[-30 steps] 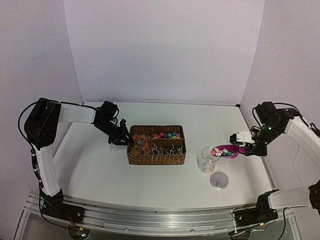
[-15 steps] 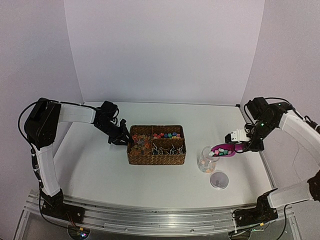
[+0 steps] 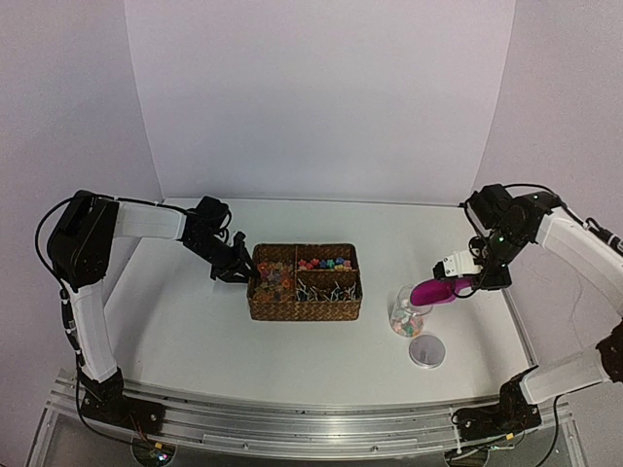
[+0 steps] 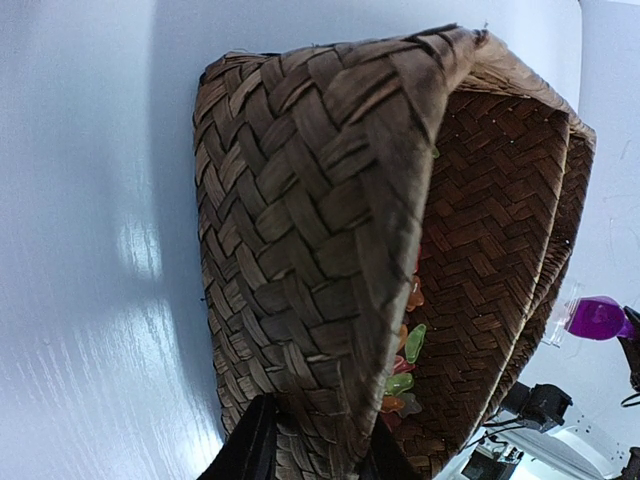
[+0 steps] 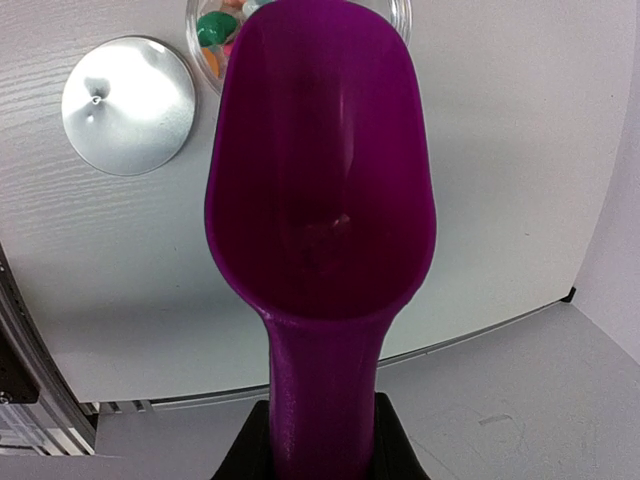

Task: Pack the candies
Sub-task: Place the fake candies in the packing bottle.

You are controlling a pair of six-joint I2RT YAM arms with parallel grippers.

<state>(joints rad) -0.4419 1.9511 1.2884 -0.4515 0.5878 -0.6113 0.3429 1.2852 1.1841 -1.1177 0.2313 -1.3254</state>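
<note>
My right gripper (image 3: 471, 281) is shut on the handle of the magenta scoop (image 3: 431, 291). The scoop's bowl (image 5: 318, 160) is empty and tilted, its tip over the clear jar (image 3: 406, 311). Small coloured candies (image 5: 212, 30) lie in the jar (image 5: 398, 15). My left gripper (image 3: 245, 276) is shut on the left wall of the woven basket (image 3: 304, 307); in the left wrist view the fingers (image 4: 250, 450) pinch that wall (image 4: 300, 260). More candies (image 3: 324, 264) fill the basket's compartments, and some show inside it (image 4: 405, 350).
The jar's round silver lid (image 3: 426, 350) lies on the table just in front of the jar; it also shows in the right wrist view (image 5: 128, 105). The table's right edge (image 3: 516, 321) runs close to the right arm.
The scoop held candies one second ago; it has tipped over the jar and is now empty. The right wrist rose and turned. The left arm has not moved.
</note>
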